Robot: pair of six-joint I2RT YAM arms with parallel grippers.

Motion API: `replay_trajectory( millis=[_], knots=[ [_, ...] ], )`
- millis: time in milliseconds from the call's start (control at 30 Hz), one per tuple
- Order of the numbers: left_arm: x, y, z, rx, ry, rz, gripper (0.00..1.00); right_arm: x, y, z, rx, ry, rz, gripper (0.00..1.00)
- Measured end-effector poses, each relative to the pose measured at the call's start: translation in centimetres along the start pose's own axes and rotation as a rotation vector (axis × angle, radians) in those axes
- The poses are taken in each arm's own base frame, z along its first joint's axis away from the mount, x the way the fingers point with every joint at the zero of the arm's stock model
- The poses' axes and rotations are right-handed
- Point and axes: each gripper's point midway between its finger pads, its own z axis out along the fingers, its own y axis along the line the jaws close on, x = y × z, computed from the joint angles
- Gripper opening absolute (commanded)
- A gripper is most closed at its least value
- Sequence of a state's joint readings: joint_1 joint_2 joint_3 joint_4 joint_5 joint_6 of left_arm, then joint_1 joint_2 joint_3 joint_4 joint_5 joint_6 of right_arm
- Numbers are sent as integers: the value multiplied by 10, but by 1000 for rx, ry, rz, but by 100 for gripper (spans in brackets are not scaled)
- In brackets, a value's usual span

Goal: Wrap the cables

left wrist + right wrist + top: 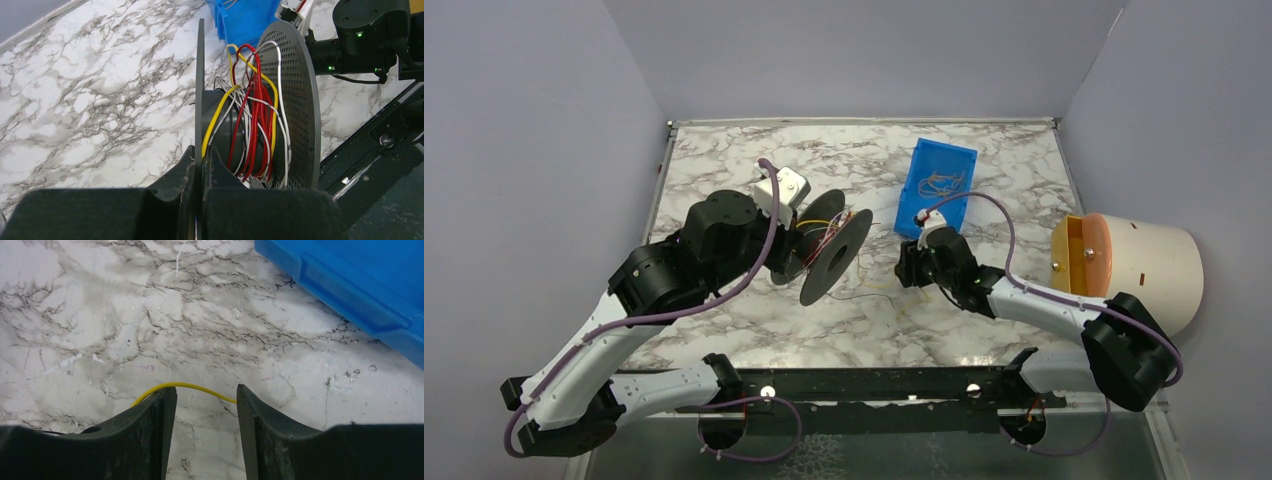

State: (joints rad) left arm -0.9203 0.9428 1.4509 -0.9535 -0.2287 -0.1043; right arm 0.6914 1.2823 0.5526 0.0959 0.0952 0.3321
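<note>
A black spool (834, 258) with two disc flanges is held off the table in the middle; red, yellow and white cables (252, 120) are wound on its core. My left gripper (202, 155) is shut on the edge of the spool's near flange (199, 80). A loose yellow cable (192, 387) lies on the marble, arching just past the tips of my right gripper (206, 395), which is open, low over the table. In the top view the right gripper (914, 268) sits right of the spool, with thin cable strands (874, 290) trailing between them.
A blue bin (938, 185) holding several more wires stands at the back right; its corner shows in the right wrist view (360, 285). A cream cylinder with an orange face (1129, 265) lies at the right edge. A black rail (874, 385) runs along the near edge.
</note>
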Motion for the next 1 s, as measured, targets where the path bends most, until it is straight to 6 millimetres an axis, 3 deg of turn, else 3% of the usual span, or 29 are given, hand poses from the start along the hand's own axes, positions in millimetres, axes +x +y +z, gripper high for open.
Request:
replay_trajectory(
  millis=[367, 733, 1000],
  knots=[
    [2, -1, 5, -1, 14, 0, 0, -14, 18, 5, -96, -52, -41, 51],
    [2, -1, 5, 0, 14, -1, 0, -5, 20, 23, -111, -28, -64, 50],
    [2, -1, 5, 0, 14, -1, 0, -5, 22, 35, -126, -39, -83, 41]
  ],
)
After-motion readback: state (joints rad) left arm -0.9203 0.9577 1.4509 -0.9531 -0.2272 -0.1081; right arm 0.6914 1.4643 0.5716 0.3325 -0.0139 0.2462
